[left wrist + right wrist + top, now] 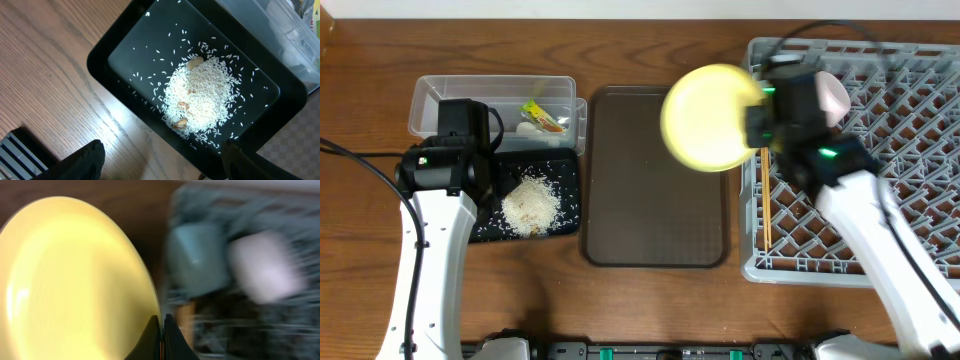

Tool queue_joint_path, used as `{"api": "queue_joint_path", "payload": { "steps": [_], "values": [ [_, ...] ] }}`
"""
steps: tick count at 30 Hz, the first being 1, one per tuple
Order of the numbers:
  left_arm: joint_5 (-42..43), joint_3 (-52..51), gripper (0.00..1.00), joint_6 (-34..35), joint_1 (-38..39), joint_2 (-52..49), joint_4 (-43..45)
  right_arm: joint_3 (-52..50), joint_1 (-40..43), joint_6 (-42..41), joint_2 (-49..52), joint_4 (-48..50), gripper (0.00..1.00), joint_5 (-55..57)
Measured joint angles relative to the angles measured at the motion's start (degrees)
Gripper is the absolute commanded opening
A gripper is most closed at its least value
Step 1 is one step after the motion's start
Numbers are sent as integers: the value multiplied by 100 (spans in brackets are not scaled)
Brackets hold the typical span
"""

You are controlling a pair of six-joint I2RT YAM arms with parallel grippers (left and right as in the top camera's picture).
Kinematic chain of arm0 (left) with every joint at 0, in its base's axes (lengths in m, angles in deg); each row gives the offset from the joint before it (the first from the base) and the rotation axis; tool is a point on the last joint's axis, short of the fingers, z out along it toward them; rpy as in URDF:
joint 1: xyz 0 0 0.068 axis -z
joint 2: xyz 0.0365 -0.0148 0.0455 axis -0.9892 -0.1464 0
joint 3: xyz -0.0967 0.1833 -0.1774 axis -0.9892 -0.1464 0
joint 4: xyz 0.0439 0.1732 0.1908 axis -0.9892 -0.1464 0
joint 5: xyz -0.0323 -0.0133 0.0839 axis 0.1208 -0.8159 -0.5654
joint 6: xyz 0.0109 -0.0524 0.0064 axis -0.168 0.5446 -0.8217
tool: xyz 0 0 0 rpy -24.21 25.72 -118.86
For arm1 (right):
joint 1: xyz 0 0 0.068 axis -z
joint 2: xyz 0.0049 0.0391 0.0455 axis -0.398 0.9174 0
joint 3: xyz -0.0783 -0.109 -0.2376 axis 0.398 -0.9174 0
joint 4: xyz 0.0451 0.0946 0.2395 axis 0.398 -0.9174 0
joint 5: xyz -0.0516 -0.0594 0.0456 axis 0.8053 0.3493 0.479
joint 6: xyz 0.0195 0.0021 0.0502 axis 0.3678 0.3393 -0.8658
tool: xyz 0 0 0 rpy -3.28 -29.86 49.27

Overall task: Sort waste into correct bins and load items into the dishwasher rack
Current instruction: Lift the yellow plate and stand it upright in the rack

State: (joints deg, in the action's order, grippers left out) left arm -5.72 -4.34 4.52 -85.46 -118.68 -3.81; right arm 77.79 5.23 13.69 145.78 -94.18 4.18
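My right gripper (758, 125) is shut on the rim of the round yellow plate (710, 116), held tilted in the air between the brown serving tray and the light-grey dishwasher rack (910, 120). In the right wrist view the plate (75, 275) fills the left, pinched by my fingers (161, 330); a light blue bowl (197, 257) and a pale cup (267, 265) show blurred in the rack. Chopsticks (766, 205) lie on the rack's left edge. My left gripper (160, 162) is open and empty over the black tray (110, 55) holding rice scraps (200, 95). The snack wrapper (545, 115) lies in the clear tub (435, 95).
The dark brown serving tray (655, 215) lies in the middle between the bins and the rack. The black tray (560, 165) sits just in front of the clear tub. Wooden tabletop (650, 300) surrounds everything.
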Motion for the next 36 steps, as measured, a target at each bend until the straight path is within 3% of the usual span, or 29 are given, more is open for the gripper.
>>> {"api": "queue_joint_path", "payload": {
  "steps": [6,13,19,26,27,29,35,36],
  "values": [
    [0,0,77,2,0,0,2,0,758,1290,-839,-90,1,640],
    [2,0,77,0,0,0,0,-2,1410,2669,-979,-564,1,1467],
    [2,0,77,2,0,0,0,-2,1517,2957,-778,-1154,1,1849],
    [0,0,77,2,0,0,2,-4,1467,2535,-136,-1360,1,1919],
    [0,0,77,2,0,0,2,-4,1421,2415,-70,-1351,4,1923],
    [0,0,77,2,0,0,2,-9,1333,2208,-22,-1314,20,1884],
    [2,0,78,0,0,0,4,-9,1217,1576,-15,-1204,42,1139],
    [0,0,84,2,0,0,2,-9,1220,1412,-15,-1198,49,973]
  ]
}}
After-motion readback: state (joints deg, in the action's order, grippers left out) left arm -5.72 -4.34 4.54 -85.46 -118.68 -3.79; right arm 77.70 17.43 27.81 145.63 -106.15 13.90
